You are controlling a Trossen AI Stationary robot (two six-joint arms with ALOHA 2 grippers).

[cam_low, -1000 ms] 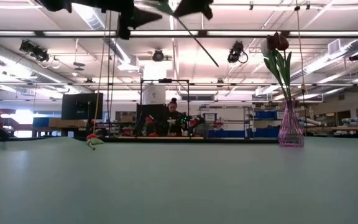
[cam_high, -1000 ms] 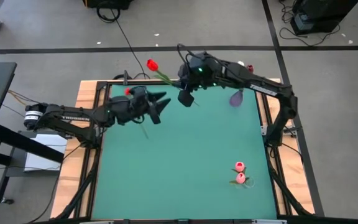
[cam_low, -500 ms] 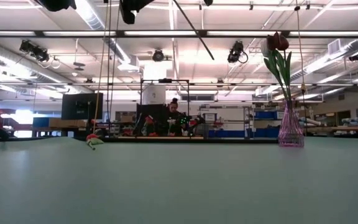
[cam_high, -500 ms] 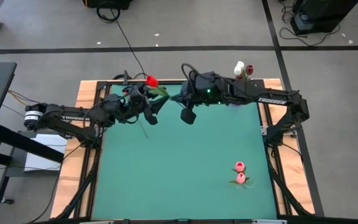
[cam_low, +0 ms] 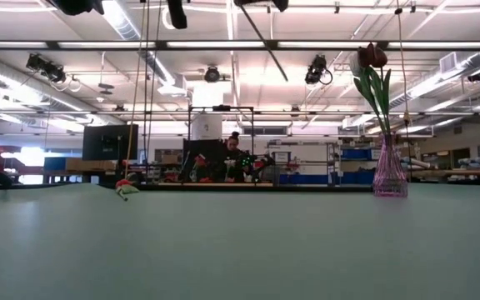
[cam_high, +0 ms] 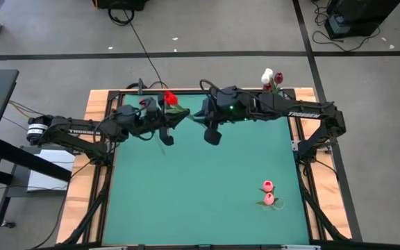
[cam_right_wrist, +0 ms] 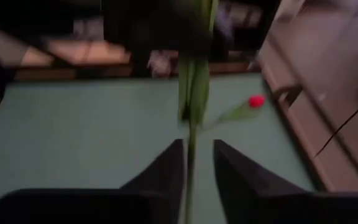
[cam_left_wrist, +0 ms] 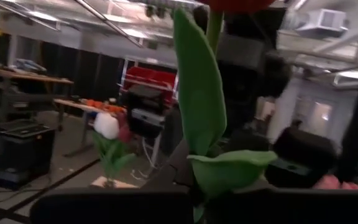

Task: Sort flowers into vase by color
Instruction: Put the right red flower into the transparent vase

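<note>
Red tulip (cam_high: 170, 98) hangs in the air over the table's far edge, between the two grippers, its stem running down and toward the near side. Left gripper (cam_high: 165, 118) is clenched on that stem, and its wrist view looks up along the broad green leaves (cam_left_wrist: 199, 106) to the red bud cut off at the frame's edge. Right gripper (cam_high: 194, 117) faces it from the other side with its fingers (cam_right_wrist: 166, 171) parted a little; the stem passes through the gap between them, and whether either pad touches it cannot be told. Both arms reach inward over the far part of the green table (cam_high: 207, 201) and nearly meet at the flower. Beyond the right arm, at the far right corner, a vase (cam_low: 389, 177) stands upright with a white tulip (cam_high: 267, 75) and a dark red tulip (cam_high: 278, 78) in it. Two pink tulips (cam_high: 268, 192) lie close together on the mat near the right front, well apart from both grippers
</note>
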